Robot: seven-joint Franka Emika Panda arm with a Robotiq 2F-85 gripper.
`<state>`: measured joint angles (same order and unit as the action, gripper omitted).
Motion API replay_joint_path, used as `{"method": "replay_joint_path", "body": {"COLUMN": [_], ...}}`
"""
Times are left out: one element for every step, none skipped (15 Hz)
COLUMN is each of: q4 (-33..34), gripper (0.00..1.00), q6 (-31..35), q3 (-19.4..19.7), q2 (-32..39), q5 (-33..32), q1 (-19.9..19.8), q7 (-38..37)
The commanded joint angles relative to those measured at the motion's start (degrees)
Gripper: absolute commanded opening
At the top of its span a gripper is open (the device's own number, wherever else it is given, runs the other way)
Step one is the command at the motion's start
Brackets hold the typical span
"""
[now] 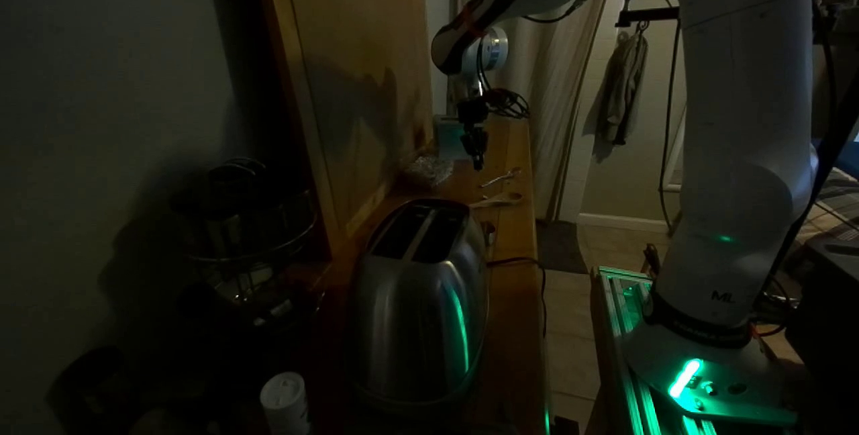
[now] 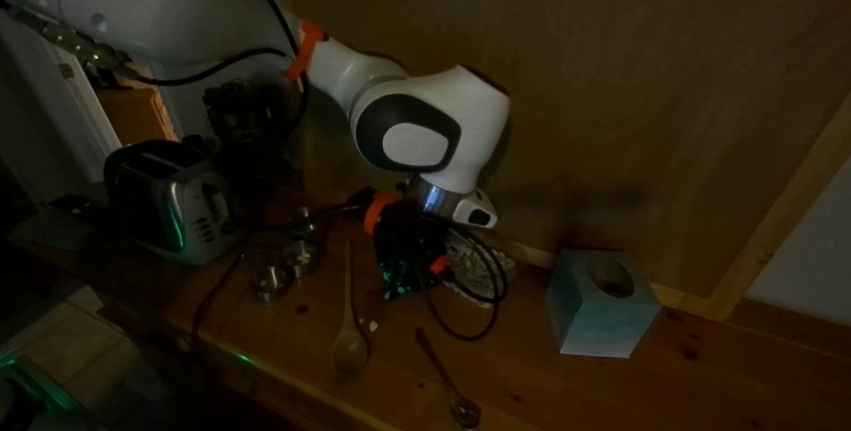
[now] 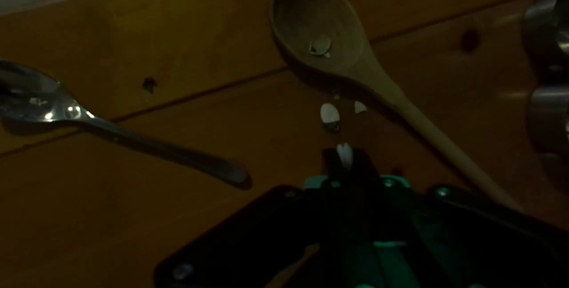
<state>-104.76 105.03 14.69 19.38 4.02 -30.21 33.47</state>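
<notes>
My gripper (image 3: pixel 344 160) is shut, its black fingertips together around a small white piece (image 3: pixel 345 154) that looks two-lobed. It is above the wooden table; in both exterior views it points down (image 1: pixel 477 163) (image 2: pixel 392 291). A loose white piece (image 3: pixel 329 113) and a smaller chip (image 3: pixel 360 107) lie just beyond the fingertips. A wooden spoon (image 3: pixel 355 52) lies beyond and to the right, with a whitish bit (image 3: pixel 320 45) in its bowl; it also shows in an exterior view (image 2: pixel 350 351). A metal spoon (image 3: pixel 146 142) lies to the left in the wrist view.
A metal toaster (image 1: pixel 423 307) with a dark cord stands on the table. Small metal cups (image 2: pixel 269 281) are between toaster and wooden spoon. A blue tissue box (image 2: pixel 592 328) and a crinkled pack (image 2: pixel 475 265) stand by the wooden panel (image 2: pixel 631 118). The room is dim.
</notes>
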Motion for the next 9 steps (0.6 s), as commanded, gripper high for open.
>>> {"method": "replay_joint_path", "body": {"q4": [-4.06,-4.77,-5.80,-6.31,-7.17,-7.71,-8.50,-8.77,-9.37], "gripper": [0.03,0.02,0.02,0.02,0.02,0.02,0.02,0.02,0.02], "q6": [-0.76,-1.00,-0.68,-0.94,-1.17,-1.19,-1.36,-1.75,-2.01], "q3": [0.73,0.92,1.28,1.56,1.93,2.24,2.55,2.84,3.12], "q2": [-2.62,-2.89,-3.15,-3.32,-3.56,-3.80,-4.09,-4.13,-4.22], "q5": [-0.44,-0.51,-1.01,-1.13,-1.49,-1.52,-1.44,-1.33,-1.36], "q1": [0.08,-0.01,-0.07,-0.11,-0.17,-0.19,-0.26,-0.25,-0.16], "q7": [4.68,5.95,7.39,8.58,10.04,11.27,12.58,13.59,14.35]}}
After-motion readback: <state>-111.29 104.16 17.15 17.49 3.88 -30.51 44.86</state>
